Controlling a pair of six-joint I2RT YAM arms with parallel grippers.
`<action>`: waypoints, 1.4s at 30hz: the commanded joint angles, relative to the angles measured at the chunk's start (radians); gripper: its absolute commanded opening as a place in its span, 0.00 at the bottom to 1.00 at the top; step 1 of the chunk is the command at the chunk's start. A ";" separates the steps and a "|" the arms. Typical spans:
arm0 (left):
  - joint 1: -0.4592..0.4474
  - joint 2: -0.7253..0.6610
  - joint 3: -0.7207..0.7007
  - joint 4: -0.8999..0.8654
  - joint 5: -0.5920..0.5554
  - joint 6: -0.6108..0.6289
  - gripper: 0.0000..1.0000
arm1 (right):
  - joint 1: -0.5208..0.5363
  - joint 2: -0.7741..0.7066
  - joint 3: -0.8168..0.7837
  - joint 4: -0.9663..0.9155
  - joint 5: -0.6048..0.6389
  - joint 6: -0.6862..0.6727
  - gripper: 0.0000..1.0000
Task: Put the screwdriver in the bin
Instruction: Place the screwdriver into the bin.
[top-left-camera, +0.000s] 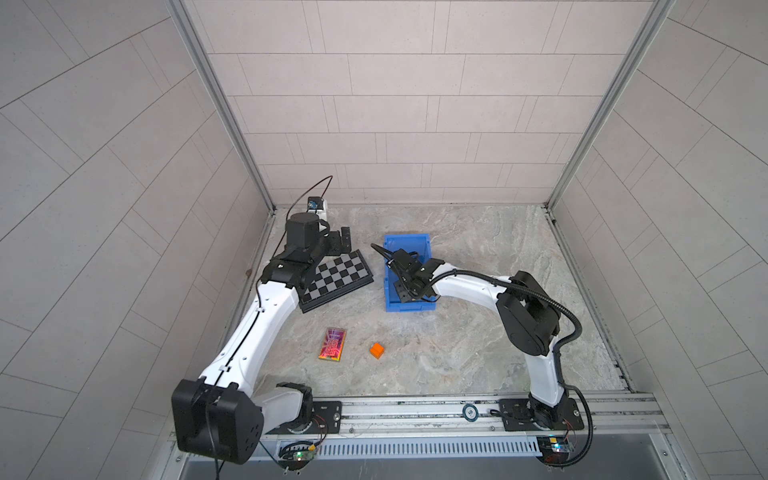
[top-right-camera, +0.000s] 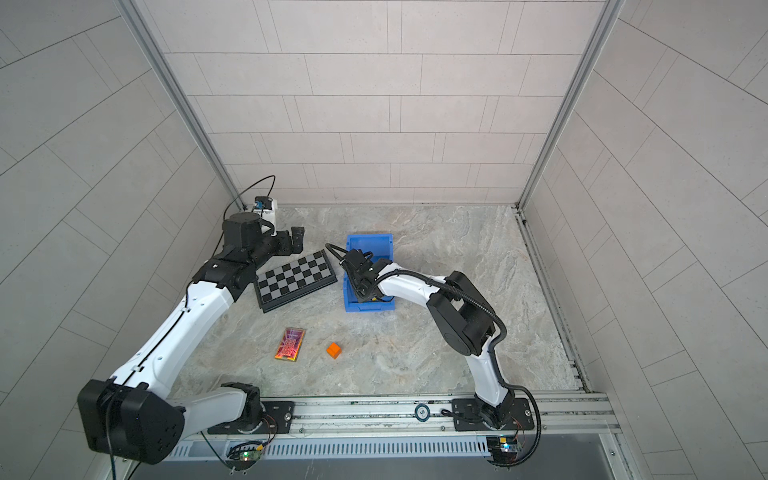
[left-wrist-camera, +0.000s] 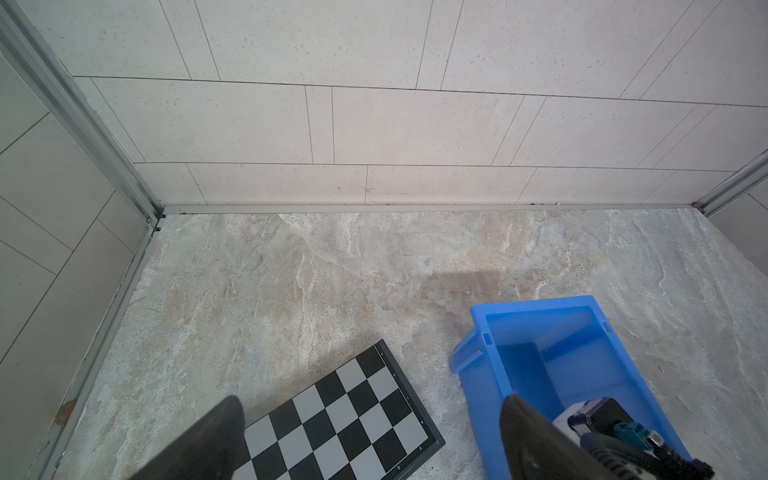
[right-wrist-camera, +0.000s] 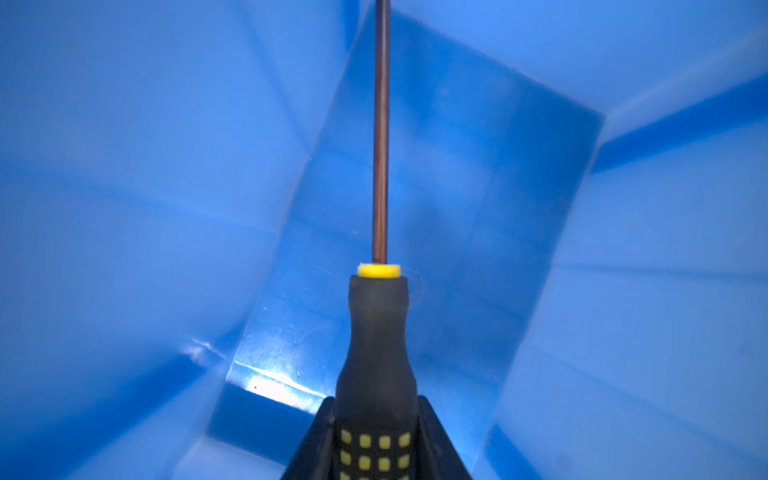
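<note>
My right gripper (right-wrist-camera: 376, 402) is shut on the screwdriver (right-wrist-camera: 376, 353), clamping the black handle with yellow dots. The thin dark shaft (right-wrist-camera: 381, 124) points away from the wrist, down into the blue bin (right-wrist-camera: 124, 166), whose walls and floor fill the right wrist view. In both top views the right gripper (top-left-camera: 402, 291) (top-right-camera: 360, 291) reaches down inside the bin (top-left-camera: 405, 241) (top-right-camera: 370, 241), and the arm hides the screwdriver. My left gripper (left-wrist-camera: 372, 411) (top-left-camera: 344, 240) hovers open and holds nothing, over the far end of the chessboard, left of the bin (left-wrist-camera: 536, 305).
A black-and-white chessboard (top-left-camera: 336, 276) (left-wrist-camera: 345, 415) lies left of the bin, partly under the left arm. Nearer the front are a shiny red card box (top-left-camera: 332, 344) and a small orange cube (top-left-camera: 377, 350). Tiled walls enclose the marble-patterned table on three sides.
</note>
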 joint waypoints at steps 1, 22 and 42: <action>0.002 -0.001 0.019 -0.007 -0.015 0.008 0.99 | 0.008 0.016 0.024 -0.008 0.030 0.012 0.27; 0.002 -0.011 0.019 -0.008 -0.020 0.011 0.99 | 0.008 0.026 0.031 -0.011 0.027 0.037 0.35; 0.002 -0.021 0.018 -0.008 -0.027 0.014 1.00 | 0.008 -0.063 0.072 -0.047 0.038 0.025 0.37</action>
